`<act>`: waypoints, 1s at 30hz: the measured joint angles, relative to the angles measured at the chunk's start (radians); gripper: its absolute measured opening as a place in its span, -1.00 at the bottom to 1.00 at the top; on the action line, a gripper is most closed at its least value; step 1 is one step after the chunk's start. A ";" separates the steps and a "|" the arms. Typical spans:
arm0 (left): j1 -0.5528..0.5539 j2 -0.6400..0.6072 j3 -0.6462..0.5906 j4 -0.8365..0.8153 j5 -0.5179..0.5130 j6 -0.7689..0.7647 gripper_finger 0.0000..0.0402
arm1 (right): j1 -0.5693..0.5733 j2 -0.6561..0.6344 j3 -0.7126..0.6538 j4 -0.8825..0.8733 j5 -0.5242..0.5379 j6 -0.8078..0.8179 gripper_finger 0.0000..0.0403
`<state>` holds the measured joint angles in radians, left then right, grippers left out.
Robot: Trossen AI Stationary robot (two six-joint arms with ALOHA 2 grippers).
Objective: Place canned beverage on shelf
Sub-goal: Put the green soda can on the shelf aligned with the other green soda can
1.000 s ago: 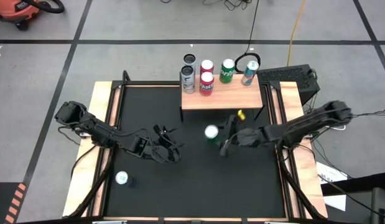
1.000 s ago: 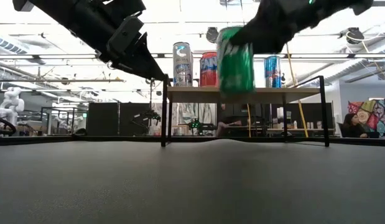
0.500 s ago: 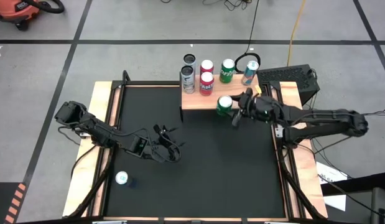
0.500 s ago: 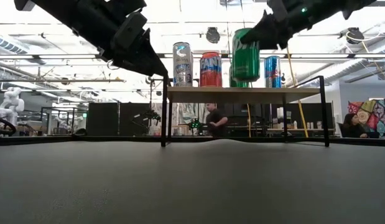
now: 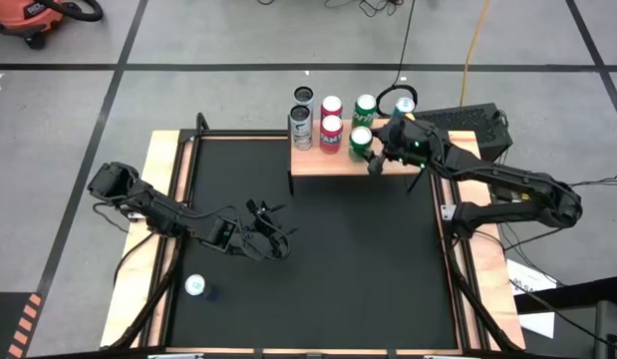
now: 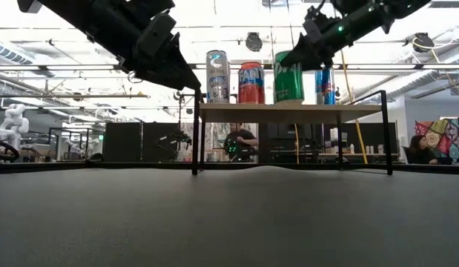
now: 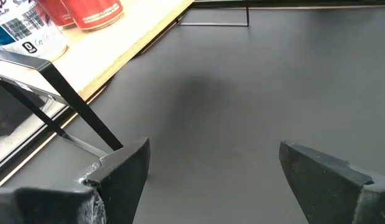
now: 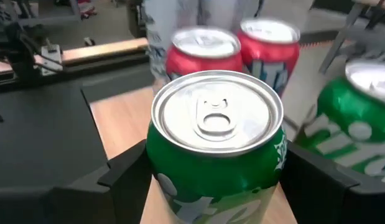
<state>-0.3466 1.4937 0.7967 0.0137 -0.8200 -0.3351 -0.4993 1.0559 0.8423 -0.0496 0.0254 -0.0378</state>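
A green can (image 5: 361,140) stands upright at the front of the light-wood shelf (image 5: 393,162), beside a red can (image 5: 331,131). My right gripper (image 5: 373,152) is shut on it; in the low view (image 6: 289,76) its base meets the board (image 6: 288,111). Two grey cans (image 5: 301,128), another red can (image 5: 331,105), another green can (image 5: 365,108) and a blue can (image 5: 401,110) also stand on the shelf. My left gripper (image 5: 273,239) hangs open and empty over the table's left half. My right gripper pinches the green can's upper wall (image 8: 156,163) between its two fingers (image 8: 127,174), one on either side just below the rim. The fingers slant down from the table's right. The can stands upright with its base on the shelf board.
Another can (image 5: 195,286) stands near the table's near left corner. The shelf's black legs (image 6: 195,133) stand on the far part of the black table top (image 5: 318,289). A person (image 6: 240,141) moves in the room behind the shelf.
My right gripper has carried the green can from the middle of the table up and toward the far edge, over the shelf's front edge. The can stayed upright and now stands on the board beside the red can.
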 joint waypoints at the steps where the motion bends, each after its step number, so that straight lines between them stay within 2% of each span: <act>1: 0.000 0.000 0.000 -0.003 0.000 0.000 0.74 | -0.018 0.007 0.002 -0.009 -0.025 0.004 0.42; 14: 0.000 0.000 0.000 -0.004 0.000 -0.027 0.74 | -0.184 0.048 0.008 0.002 -0.161 -0.010 0.45; 19: 0.000 0.000 0.000 0.006 0.000 -0.027 0.74 | -0.209 0.066 0.008 0.024 -0.213 -0.007 0.52; 30: -0.001 0.000 0.000 0.000 0.004 -0.027 0.74 | -0.208 0.052 0.007 0.010 -0.214 0.012 0.58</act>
<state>-0.3473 1.4937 0.7967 0.0135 -0.8162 -0.3626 -0.7074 1.1076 0.8497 -0.0396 -0.1890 -0.0256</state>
